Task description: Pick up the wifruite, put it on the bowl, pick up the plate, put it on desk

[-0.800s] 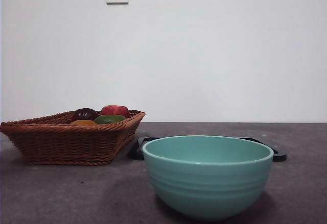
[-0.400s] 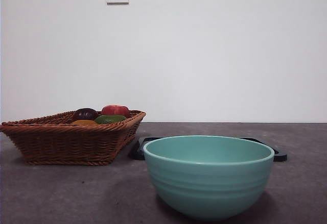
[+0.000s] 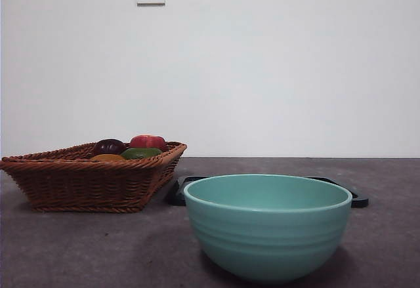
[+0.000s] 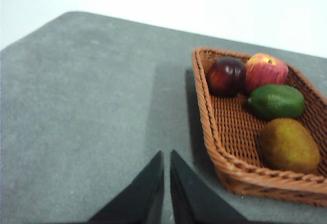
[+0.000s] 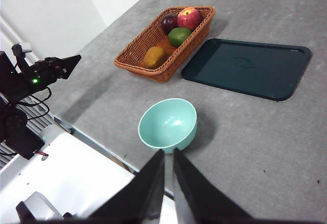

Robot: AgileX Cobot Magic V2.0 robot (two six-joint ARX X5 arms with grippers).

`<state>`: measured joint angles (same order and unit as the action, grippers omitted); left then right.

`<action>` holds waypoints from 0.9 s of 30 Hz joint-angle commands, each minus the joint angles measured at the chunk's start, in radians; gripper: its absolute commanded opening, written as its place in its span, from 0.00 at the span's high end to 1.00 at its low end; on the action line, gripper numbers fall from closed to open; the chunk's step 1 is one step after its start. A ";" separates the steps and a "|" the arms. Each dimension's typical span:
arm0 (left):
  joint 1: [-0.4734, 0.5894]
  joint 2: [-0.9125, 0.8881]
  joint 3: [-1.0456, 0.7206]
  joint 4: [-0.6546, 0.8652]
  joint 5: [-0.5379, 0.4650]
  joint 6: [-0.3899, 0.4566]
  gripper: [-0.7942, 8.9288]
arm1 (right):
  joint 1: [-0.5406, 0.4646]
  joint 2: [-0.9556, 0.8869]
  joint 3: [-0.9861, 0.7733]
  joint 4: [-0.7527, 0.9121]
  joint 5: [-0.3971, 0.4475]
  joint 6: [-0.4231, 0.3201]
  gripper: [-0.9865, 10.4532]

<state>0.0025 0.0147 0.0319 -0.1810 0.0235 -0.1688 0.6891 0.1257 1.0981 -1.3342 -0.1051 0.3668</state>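
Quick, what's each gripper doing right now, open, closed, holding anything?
Left gripper: closed, holding nothing, over the desk beside the wicker basket.
Right gripper: closed, holding nothing, held high, short of the bowl.

In front of you on the desk (image 3: 79, 248) the bowl (image 3: 268, 226) stands nearest, right of centre in the front view. Behind it lies the tray (image 5: 246, 67), flat on the desk, its two ends showing past the bowl's sides. To the left of the tray, just beside its edge, sits the basket (image 3: 92, 176). Inside the basket you have four fruits: the wifruite (image 4: 289, 145) at the near end, the green fruit (image 4: 276, 101) behind it, then the apple (image 4: 266, 71) and the dark fruit (image 4: 226, 76) side by side at the far end. Bowl and basket stand apart, with bare desk between them.
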 commanded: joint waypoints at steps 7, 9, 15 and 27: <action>0.002 -0.011 -0.021 -0.006 -0.002 -0.002 0.90 | 0.008 0.002 0.017 -0.043 0.002 -0.008 0.89; 0.002 -0.011 -0.021 -0.006 -0.002 -0.002 0.90 | 0.008 0.002 0.017 -0.043 0.002 -0.008 0.89; 0.002 -0.011 -0.020 -0.006 -0.002 -0.002 0.90 | 0.008 0.002 0.017 -0.043 0.001 -0.008 0.89; 0.002 -0.011 -0.020 -0.006 -0.002 -0.002 0.90 | -0.092 0.002 -0.024 -0.031 0.007 -0.045 0.89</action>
<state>0.0029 0.0048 0.0319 -0.1810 0.0238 -0.1707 0.6235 0.1257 1.0813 -1.3342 -0.1040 0.3618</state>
